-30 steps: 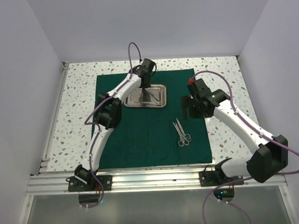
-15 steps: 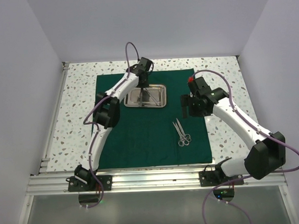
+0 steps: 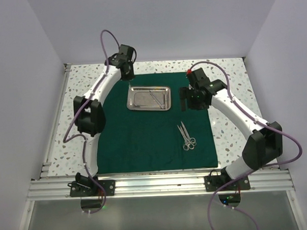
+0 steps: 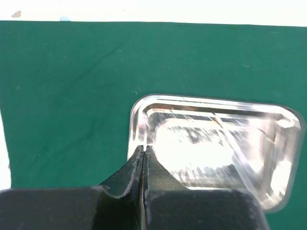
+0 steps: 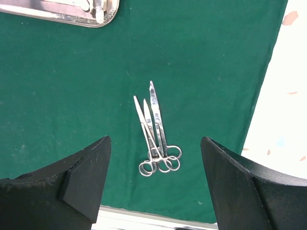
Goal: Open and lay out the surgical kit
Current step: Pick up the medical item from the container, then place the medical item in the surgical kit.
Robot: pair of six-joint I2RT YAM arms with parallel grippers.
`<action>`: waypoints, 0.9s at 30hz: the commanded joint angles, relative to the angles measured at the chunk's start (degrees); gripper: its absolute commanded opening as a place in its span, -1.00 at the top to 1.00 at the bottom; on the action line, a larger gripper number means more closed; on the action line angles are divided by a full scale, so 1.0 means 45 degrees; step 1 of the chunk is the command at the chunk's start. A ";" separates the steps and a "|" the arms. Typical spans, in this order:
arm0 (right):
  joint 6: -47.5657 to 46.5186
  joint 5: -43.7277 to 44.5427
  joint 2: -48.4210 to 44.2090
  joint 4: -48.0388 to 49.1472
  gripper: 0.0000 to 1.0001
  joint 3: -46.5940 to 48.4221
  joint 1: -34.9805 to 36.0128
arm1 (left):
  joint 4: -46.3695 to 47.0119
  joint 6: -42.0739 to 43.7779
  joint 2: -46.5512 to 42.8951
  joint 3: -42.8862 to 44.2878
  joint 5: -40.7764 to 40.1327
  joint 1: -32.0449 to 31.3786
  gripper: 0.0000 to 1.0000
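The dark green cloth point(image 3: 144, 141) lies spread flat on the table. The steel tray point(image 3: 137, 100) sits on its far half with slim instruments point(image 3: 154, 97) inside. Three pairs of scissors-like instruments point(image 3: 187, 136) lie side by side on the cloth to the right of middle. My left gripper point(image 3: 127, 75) is shut and empty, above the cloth just beyond the tray's far left corner. In the left wrist view its tips point(image 4: 144, 147) sit over the tray's edge point(image 4: 136, 124). My right gripper point(image 3: 193, 102) is open, to the right of the tray. In the right wrist view point(image 5: 156, 140) it frames the scissors point(image 5: 158, 129) from well above.
Speckled tabletop point(image 3: 77, 113) borders the cloth on three sides, with white walls behind and beside it. An aluminium rail point(image 3: 156, 183) runs along the near edge by the arm bases. The cloth's right edge point(image 5: 268, 86) and the tray corner point(image 5: 103, 17) show in the right wrist view.
My left gripper has left the tray and swung left and toward the back of the table. My right gripper has shifted slightly back and left. The scissors and tray have not moved.
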 commanded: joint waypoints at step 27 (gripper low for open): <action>-0.0038 0.0257 0.0091 -0.0062 -0.56 -0.0379 -0.0022 | 0.3902 -0.4639 -0.7121 -1.1049 0.3709 -0.3082 1.00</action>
